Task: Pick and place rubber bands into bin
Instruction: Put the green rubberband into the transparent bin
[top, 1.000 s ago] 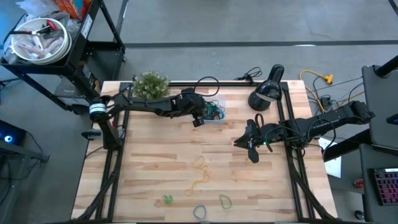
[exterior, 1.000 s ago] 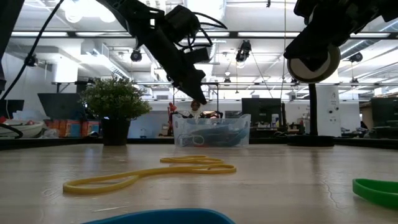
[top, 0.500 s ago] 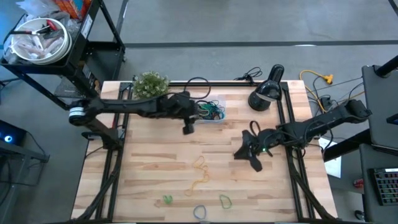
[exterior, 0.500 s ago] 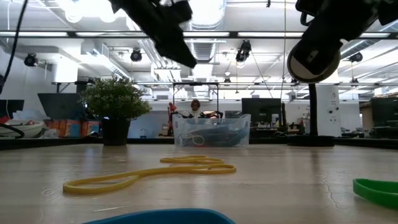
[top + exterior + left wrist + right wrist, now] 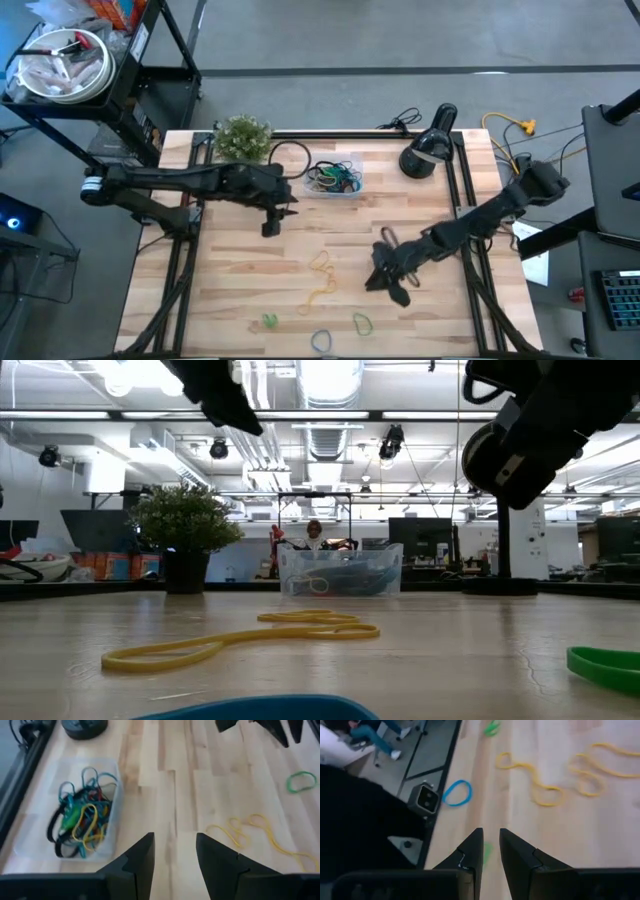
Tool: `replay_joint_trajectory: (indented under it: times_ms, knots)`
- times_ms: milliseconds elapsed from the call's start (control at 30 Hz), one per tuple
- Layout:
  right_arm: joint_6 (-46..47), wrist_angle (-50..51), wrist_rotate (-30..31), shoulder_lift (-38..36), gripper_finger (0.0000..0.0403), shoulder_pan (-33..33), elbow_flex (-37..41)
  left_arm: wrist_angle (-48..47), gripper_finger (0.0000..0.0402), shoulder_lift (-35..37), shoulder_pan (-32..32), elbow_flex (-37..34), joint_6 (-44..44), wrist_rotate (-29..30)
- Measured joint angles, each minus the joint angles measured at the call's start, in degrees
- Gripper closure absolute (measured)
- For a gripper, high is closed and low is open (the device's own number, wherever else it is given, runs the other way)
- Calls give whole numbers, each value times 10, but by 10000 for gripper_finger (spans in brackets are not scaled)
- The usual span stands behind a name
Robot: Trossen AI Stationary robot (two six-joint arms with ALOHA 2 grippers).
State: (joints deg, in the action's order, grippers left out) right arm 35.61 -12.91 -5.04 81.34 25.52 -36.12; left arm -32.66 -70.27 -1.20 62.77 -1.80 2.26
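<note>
A: Where does the clear bin (image 5: 335, 181) sit?

B: On the wooden table (image 5: 230, 280), just beside the small potted plant (image 5: 242, 137), with the black desk lamp (image 5: 428, 153) on its other side. It holds a tangle of rubber bands (image 5: 80, 817) in black, blue, green and yellow.

A: And the loose ones?

B: All well away from the bin, toward the table's near edge. The long yellow rubber band (image 5: 322, 280) lies nearest the bin. Beyond it lie a small green rubber band (image 5: 269, 321), a blue rubber band (image 5: 321, 340) at the very edge and a green loop (image 5: 363, 322).

A: The left gripper (image 5: 270, 226)?

B: It hangs above bare wood, near the bin on the plant's side. Its fingers (image 5: 140, 857) stand apart with nothing between them.

A: The right gripper (image 5: 382, 280)?

B: Over the table far from the bin, close to the yellow band and the green loop. Its fingers (image 5: 472, 851) are near together with a narrow gap, and nothing is gripped.
</note>
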Motion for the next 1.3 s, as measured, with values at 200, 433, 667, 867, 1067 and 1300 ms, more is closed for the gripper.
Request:
replay_joint_trajectory:
  times_ms: [200,433,667,867,1067,1300]
  knots:
    - [-15,7,1,99,344,40,-80,-7,271,39,18,-52,33,0]
    - [7,75,28,184,344,62,-161,-14,271,88,39,-114,65,0]
    - [9,217,79,206,344,62,-222,-9,271,126,57,-149,89,-1]
    - [6,272,83,219,344,72,-250,-7,271,144,69,-162,90,-1]
    - [7,289,86,236,344,84,-264,-6,271,153,77,-175,90,-2]
    - [4,324,87,283,344,92,-304,-10,271,150,88,-178,91,-3]
